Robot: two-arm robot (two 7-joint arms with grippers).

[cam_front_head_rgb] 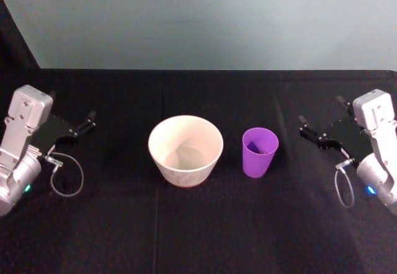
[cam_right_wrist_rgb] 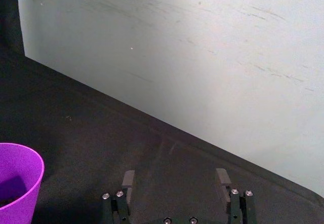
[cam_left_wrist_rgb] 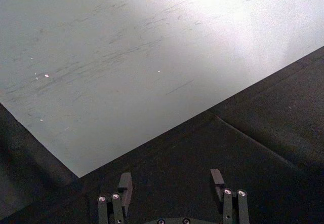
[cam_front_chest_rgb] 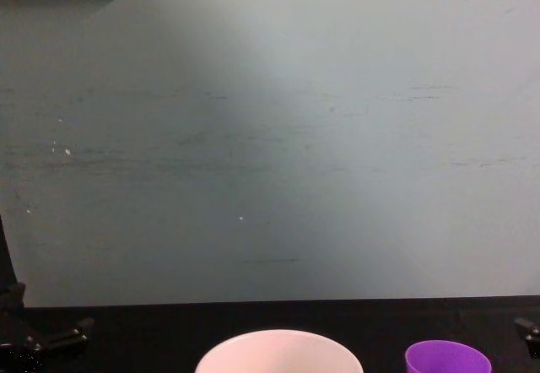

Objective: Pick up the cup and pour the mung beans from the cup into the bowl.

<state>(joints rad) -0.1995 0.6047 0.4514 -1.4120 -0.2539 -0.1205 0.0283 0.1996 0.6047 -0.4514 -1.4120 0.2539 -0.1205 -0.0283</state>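
well, my left fingers (cam_front_head_rgb: 87, 122) sit spread apart at nine o'clock on the counter (cam_front_head_rgb: 198, 230), my right fingers (cam_front_head_rgb: 305, 123) likewise at three; the cup (cam_front_head_rgb: 260, 152) stands upright near the bowl (cam_front_head_rgb: 185, 150), at its three o'clock.

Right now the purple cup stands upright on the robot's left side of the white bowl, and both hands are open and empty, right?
Not quite. The head view shows the cup on the robot's right side of the bowl. The rest holds: it stands upright, and the left hand and right hand are open and empty.
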